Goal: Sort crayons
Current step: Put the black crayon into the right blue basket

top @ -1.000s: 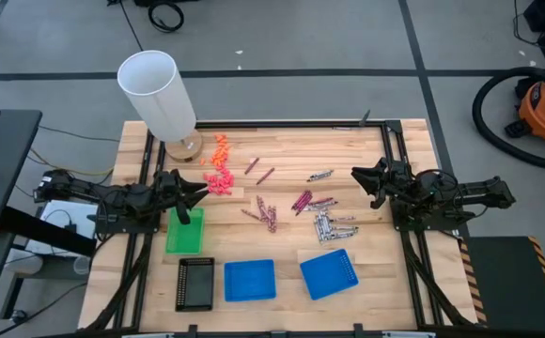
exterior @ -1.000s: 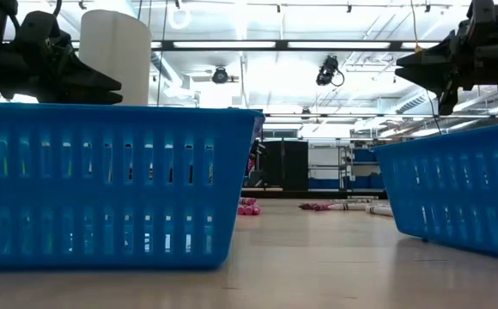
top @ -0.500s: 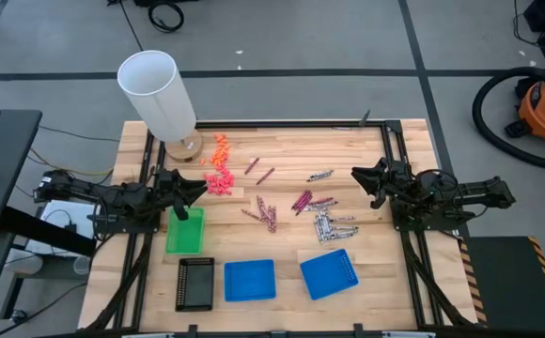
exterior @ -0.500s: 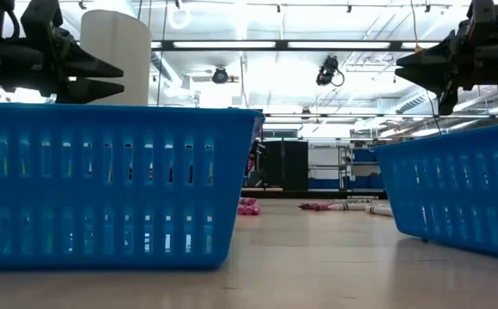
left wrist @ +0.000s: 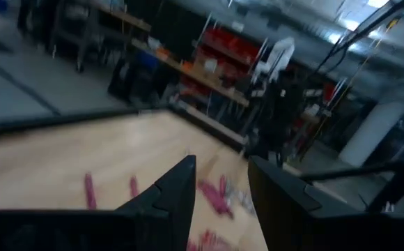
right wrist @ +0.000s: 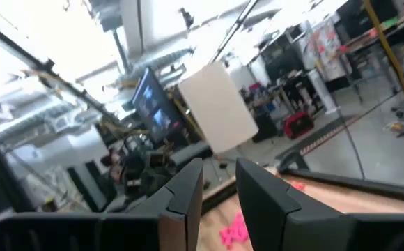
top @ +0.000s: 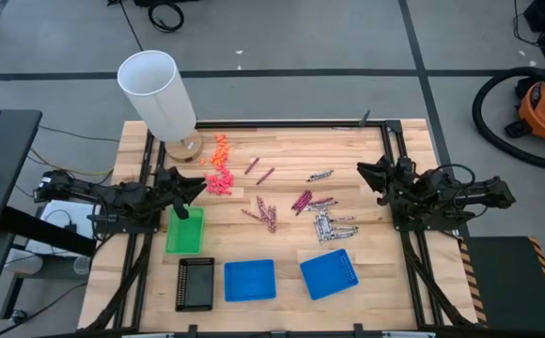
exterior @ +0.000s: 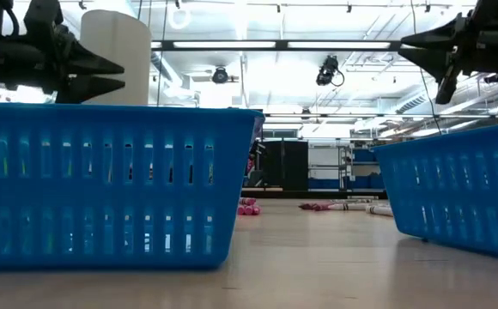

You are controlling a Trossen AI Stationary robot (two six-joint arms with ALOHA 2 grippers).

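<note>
Crayons lie loose on the wooden table: an orange group (top: 221,150), a pink group (top: 219,183), maroon ones (top: 301,200), brownish-red ones (top: 268,216) and silvery grey ones (top: 329,225). My left gripper (top: 200,184) hovers open above the table's left side, beside the pink group and over the far end of a green tray (top: 184,231). My right gripper (top: 360,170) hovers open at the right side, to the right of the maroon and grey crayons. Both are empty and well above the table in the low view, the left (exterior: 120,75) and the right (exterior: 401,47).
A tall white cylinder (top: 157,94) stands at the far left. A black tray (top: 194,284) and two blue baskets (top: 250,280) (top: 330,273) sit along the near edge. Dark rails (top: 393,160) run along the table's left and right sides.
My left gripper has tipped up from a downward slant to level over the green tray's far end. My right gripper has risen a little and drawn back slightly toward the table's right edge. The crayons have not moved.
</note>
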